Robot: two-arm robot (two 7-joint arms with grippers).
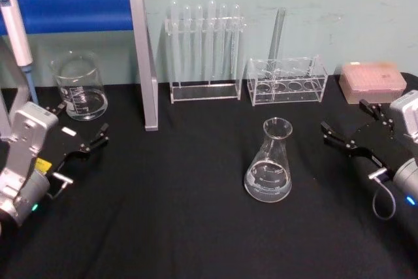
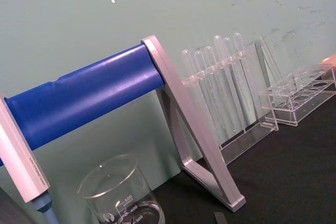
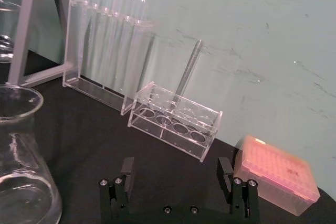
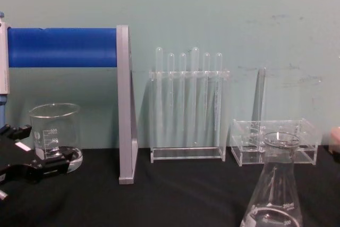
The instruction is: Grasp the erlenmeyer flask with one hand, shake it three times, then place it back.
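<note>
Table (image 1: 183,227), one erlenmeyer flask (image 1: 269,164), one beaker (image 1: 80,86), two racks (image 1: 204,57) (image 1: 287,83), left hand (image 1: 81,122), right hand (image 1: 343,117)

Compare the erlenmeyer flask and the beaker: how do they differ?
The erlenmeyer flask is conical with a narrow neck; the beaker is straight-sided and wide-mouthed. The flask stands forward, right of centre; the beaker sits back left. Both are upright clear glass with white markings.

Black two-finger left gripper (image 1: 81,124), silver-grey blocky wrist housing (image 1: 27,129), small yellow label (image 1: 43,164), white sticker (image 4: 22,146), black right gripper (image 1: 346,119) with straight fingers, small screws (image 3: 166,210) along its base, grey looped cable (image 1: 383,202), blue indicator light (image 1: 410,200)
</note>
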